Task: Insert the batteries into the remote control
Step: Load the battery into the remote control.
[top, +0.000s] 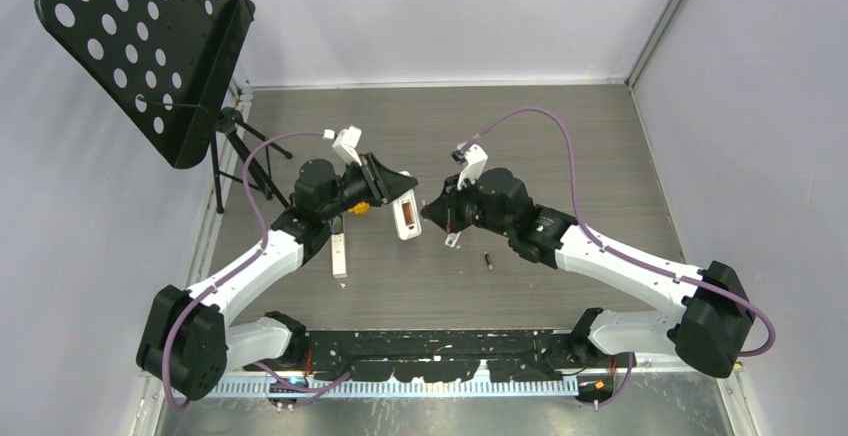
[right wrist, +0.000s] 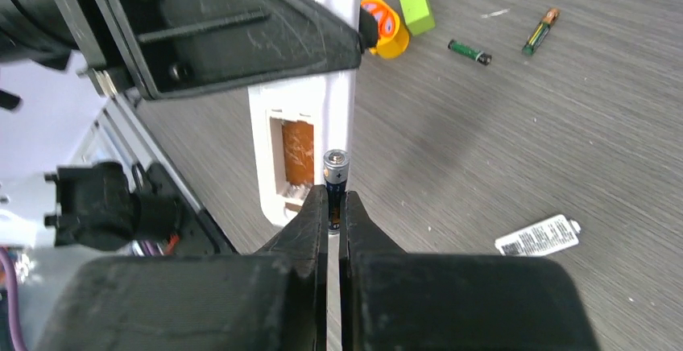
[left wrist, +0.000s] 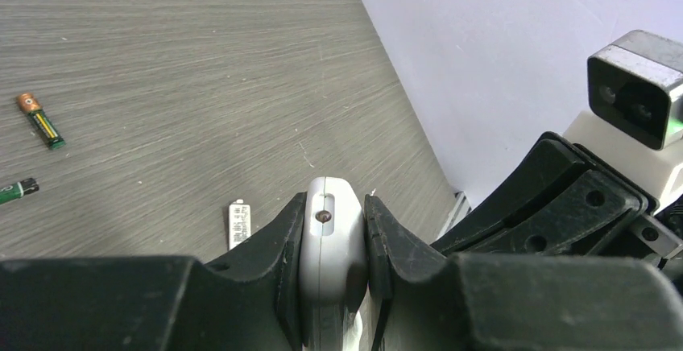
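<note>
L pincer point(left wrist: 333, 210) holds remote point(right wrist: 342, 101), bay point(right wrist: 278, 117) empty, R pincer point(right wrist: 334, 200) clamps batt point(right wrist: 336, 166)

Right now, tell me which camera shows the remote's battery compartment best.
Right wrist: the open battery compartment faces the lens, close. Top external shows it only as a small brownish slot. Left wrist sees the remote end-on in the left gripper; the compartment is hidden.

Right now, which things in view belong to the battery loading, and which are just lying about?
Job: remote in left tool; battery in right tool, near the open compartment; green loose battery; orange-tipped loose battery; white battery cover.
Lying about: orange-and-green toy; black perforated stand.
</note>
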You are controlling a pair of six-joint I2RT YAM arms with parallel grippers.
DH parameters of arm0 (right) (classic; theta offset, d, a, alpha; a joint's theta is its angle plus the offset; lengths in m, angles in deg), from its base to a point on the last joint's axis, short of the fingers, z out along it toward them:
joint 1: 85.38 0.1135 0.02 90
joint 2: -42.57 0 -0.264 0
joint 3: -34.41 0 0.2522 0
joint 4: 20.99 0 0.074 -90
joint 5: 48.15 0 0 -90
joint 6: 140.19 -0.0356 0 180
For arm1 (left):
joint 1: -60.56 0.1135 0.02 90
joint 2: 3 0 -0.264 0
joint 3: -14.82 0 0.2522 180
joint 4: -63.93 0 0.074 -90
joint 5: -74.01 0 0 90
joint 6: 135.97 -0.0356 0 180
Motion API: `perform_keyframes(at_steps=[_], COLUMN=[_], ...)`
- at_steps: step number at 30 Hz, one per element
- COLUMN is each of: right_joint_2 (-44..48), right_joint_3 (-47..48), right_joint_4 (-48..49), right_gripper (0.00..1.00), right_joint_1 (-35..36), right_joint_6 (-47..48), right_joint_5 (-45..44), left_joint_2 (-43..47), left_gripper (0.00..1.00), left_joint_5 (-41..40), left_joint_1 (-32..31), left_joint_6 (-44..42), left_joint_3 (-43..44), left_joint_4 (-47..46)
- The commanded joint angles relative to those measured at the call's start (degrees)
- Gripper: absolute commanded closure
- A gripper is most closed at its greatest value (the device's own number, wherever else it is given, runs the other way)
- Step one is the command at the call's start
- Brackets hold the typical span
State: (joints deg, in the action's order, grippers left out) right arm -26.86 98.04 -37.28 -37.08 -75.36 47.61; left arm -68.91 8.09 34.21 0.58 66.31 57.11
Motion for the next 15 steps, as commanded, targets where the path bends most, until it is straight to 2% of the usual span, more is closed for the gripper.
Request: perform_keyframes(at_steps=[1, 8, 15], right_joint_2=[2.68, -0.07, -1.16], right_joint_3=[-0.85, 2.46, 1.22], right_joint_4=[11.38, 10.66, 12.8], right_gripper=[1.0, 1.0, 1.0], right_joint_1=[3.51, 7.36, 10.59], right_joint_6=[-5.93, -2.6, 3.92], right_joint_5=[-11.14, -16.01, -18.86], left_joint_2=[0.12, 1.5, 1.64], left_gripper=[1.0, 1.0, 1.0], left_joint_5=[1.99, 1.3, -0.4], left_joint_1=[0.16, 0.16, 0.16], left_joint_6=[1.3, 2.21, 5.36], left_joint_3=[-0.87, -0.95, 0.66], left_joint_4=[-9.72, -8.51, -2.88])
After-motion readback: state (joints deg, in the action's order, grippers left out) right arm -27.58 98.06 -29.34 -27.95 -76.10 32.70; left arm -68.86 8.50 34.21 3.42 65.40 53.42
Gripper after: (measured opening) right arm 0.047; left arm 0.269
